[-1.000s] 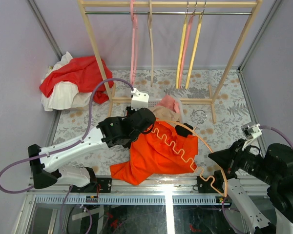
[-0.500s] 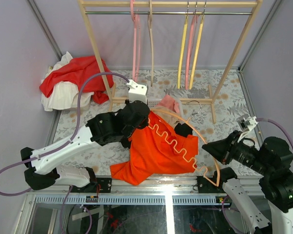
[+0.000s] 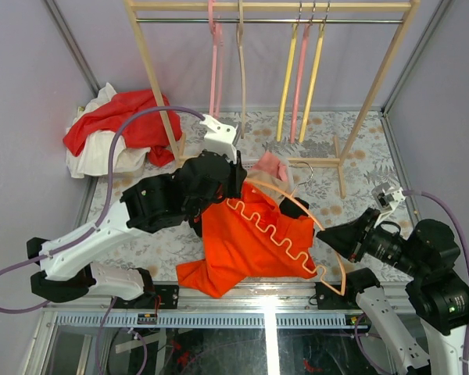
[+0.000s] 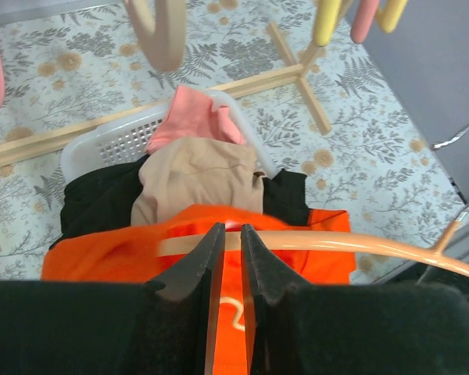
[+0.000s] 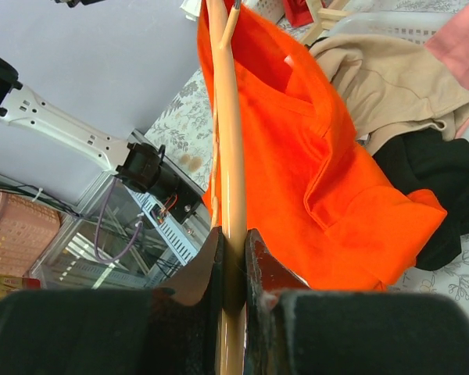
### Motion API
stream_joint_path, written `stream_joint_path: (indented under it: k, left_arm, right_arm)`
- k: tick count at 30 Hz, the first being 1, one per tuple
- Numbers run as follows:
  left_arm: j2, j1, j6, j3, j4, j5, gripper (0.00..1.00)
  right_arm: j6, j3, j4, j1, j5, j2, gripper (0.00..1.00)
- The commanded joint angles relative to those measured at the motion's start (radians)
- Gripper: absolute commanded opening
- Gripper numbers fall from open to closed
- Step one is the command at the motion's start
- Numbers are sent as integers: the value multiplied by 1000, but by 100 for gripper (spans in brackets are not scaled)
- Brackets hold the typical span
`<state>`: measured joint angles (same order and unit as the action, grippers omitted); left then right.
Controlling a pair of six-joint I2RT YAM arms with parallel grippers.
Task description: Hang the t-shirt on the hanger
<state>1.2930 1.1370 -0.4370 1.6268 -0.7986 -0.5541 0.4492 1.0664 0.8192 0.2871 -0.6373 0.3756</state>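
Observation:
The bright orange t-shirt (image 3: 242, 250) hangs from my left gripper (image 3: 236, 181), which is shut on the cloth near its neck and holds it above the table; the lower hem trails at the near edge. The peach hanger (image 3: 344, 269) with its wavy bar lies across the shirt, its far end close to the left gripper. My right gripper (image 3: 326, 234) is shut on the hanger's arm. In the left wrist view the hanger (image 4: 359, 244) crosses just past my left gripper (image 4: 232, 230) over the t-shirt (image 4: 102, 254). In the right wrist view my right gripper (image 5: 233, 234) clamps the hanger (image 5: 228, 117) beside the t-shirt (image 5: 297, 141).
A white basket (image 4: 109, 144) with tan, pink and black garments sits behind the shirt. A wooden rack (image 3: 367, 101) with yellow and pink hangers stands at the back. A red and white cloth pile (image 3: 125, 117) lies at the far left.
My left gripper has risen and moved back, lifting the t-shirt's neck. My right gripper has swung the hanger left and farther in, so its end now sits by the left gripper.

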Motion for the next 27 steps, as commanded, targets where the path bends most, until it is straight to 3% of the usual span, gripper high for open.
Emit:
stream_joint_path:
  k: [1,7,12,16,20,27]
  left_arm:
    - [12,21,26,65,24,52,12]
    - [22,39,18,110,-57,7,12]
    - [-2,40,-51,75,-122,-65,16]
    - [-25,40,-124,35,-195,-154,27]
    - [-52,40,-177,-26,-219,-195,46]
    - [-88,29,-222,-177,-142,-209,63]
  right_arm:
    - [-28,58,-69,0,-8,17,0]
    - [-153,236,42,1,91,78,0]
    - [-124,143,-7,1,85,42,0]
    - [-100,48,-61,0,77,-15,0]
    - [-85,-15,-93,0,67,-39,0]
    - [-94,-48,-106,1,49,-43,0]
